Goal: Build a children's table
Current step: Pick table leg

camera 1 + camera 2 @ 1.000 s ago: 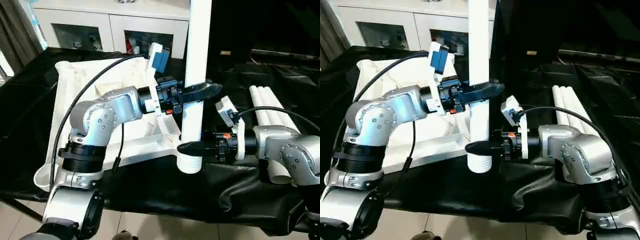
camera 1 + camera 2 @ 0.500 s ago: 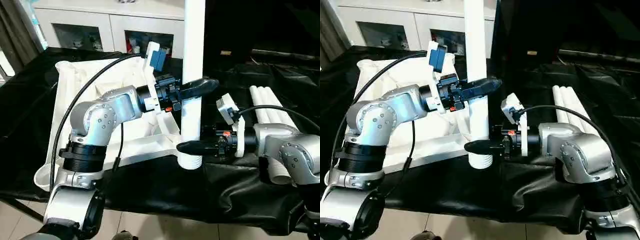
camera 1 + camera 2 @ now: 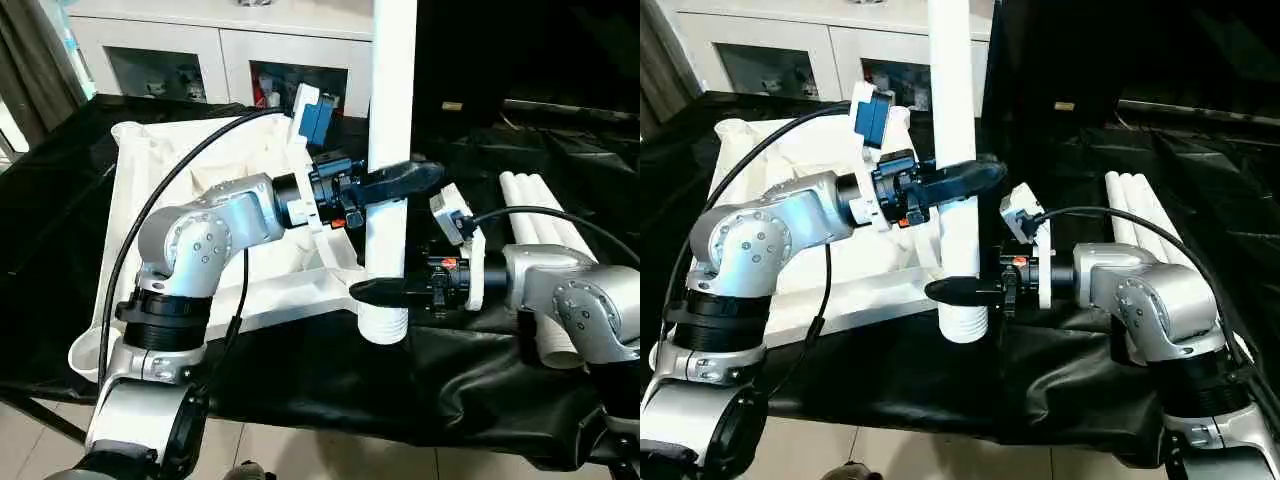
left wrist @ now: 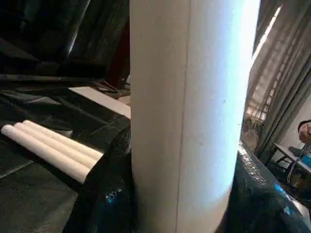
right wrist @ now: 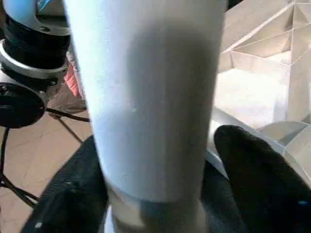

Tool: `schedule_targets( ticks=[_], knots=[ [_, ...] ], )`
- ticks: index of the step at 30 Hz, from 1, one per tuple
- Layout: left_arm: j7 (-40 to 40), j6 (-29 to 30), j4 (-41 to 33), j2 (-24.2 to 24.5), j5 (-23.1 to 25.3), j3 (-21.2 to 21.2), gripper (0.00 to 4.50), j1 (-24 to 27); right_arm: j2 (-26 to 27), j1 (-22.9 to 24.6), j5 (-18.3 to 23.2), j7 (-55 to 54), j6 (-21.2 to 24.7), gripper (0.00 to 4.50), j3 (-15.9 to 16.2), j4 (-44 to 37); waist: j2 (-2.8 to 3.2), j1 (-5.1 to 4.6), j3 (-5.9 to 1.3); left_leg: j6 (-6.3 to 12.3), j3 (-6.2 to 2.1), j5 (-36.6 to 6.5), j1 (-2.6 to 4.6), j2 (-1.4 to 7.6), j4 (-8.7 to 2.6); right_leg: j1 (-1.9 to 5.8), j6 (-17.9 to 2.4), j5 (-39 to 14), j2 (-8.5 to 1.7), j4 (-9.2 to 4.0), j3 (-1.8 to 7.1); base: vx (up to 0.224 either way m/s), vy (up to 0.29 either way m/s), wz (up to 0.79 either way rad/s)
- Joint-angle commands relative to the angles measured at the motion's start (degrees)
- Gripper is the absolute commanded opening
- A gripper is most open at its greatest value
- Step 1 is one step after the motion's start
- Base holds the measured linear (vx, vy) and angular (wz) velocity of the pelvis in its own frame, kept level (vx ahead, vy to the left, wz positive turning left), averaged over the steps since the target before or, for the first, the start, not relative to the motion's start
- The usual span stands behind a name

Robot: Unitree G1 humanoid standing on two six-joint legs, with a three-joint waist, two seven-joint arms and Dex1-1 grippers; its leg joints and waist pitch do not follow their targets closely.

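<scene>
Left gripper is clamping the white leg mid-length, while the right gripper, fingers apart around the shaft with a visible gap, is sitting just above the ribbed threaded end. The leg is hanging upright, threads down, beside the tabletop's near corner on the worktop. Lining it up squarely over a socket before twisting is likely key.

Lab (black-draped work table)
</scene>
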Motion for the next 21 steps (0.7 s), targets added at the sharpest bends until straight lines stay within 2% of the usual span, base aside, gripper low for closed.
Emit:
schedule_targets(
  ticks=[1, 5, 7, 12, 18, 19, 21],
  knots=[
    [-1.0, 0.6, -1.4, 0.1, -0.6, -0.8, 1.83, -0.1, -0.3, -0.9, 0.5, -0.3, 0.8, 2.91, -0.8, 0.1, -1.14, 0.07, -4.36, 3.51, -1.18, 0.4, 1.09, 3.57, -3.25, 2.71, -15.0, 4.4, -5.11, -3.69, 2.78, 0.0, 0.0, 0.0],
    [-1.2, 0.8, -1.8, 0.1, -0.7, -1.4, 1.83, 0.1, -0.2, -0.9, 1.1, 0.3, 1.3, 2.7, -0.8, 0.0, -1.1, 0.07, -4.39, 3.61, -1.2, 0.6, 1.04, 3.58, -3.23, 2.74, -15.2, 5.1, -5.11, -3.62, 2.77, 0.0, 0.0, 0.0],
    [-1.6, 0.8, -1.9, 0.3, -0.7, -1.8, 1.83, 0.2, -0.1, -0.8, 1.6, 0.8, 1.8, 2.37, -0.7, -0.2, -1.14, 0.11, -4.36, 3.54, -1.18, 0.5, 1.02, 3.57, -3.24, 2.73, -15.2, 4.9, -5.12, -3.64, 2.78, 0.0, 0.0, 0.0],
    [-1.9, 0.7, -1.8, 0.5, -0.6, -2.1, 1.83, 0.2, -0.4, -0.6, 2.2, 1.0, 2.1, 2.03, -0.5, -0.6, -1.03, 0.12, -4.34, 3.28, -1.22, 0.3, 1.05, 3.6, -3.28, 2.71, -15.0, 4.3, -5.16, -3.69, 2.79, 0.0, 0.0, 0.0],
    [-2.6, -0.4, -2.0, 1.2, 0.4, -3.1, 1.83, 0.4, -0.3, -0.4, 1.8, 0.9, 1.9, 1.96, -0.4, -0.6, -1.04, 0.12, -4.38, 3.17, -1.2, 0.3, 1.04, 3.55, -3.26, 2.72, -15.1, 4.9, -5.13, -3.69, 2.79, 0.0, 0.0, 0.0],
    [-1.7, 0.4, -1.7, 1.1, 0.3, -2.7, 2.39, 0.3, -0.2, -0.4, 1.7, 0.8, 1.9, 1.96, -0.4, -0.6, -0.95, 0.12, -4.38, 3.02, -1.25, 0.3, 1.05, 3.59, -3.3, 2.71, -15.0, 5.0, -5.1, -3.62, 2.77, 0.0, 0.0, 0.0],
    [-1.0, 0.7, -1.2, 0.9, 0.2, -2.2, 2.55, 0.0, 0.1, -0.3, 1.5, 0.5, 1.7, 1.96, -0.3, -0.6, -0.87, 0.13, -4.4, 2.95, -1.27, 0.3, 1.08, 3.63, -3.3, 2.71, -15.1, 5.1, -5.14, -3.61, 2.77, 0.0, 0.0, 0.0]
  ],
)
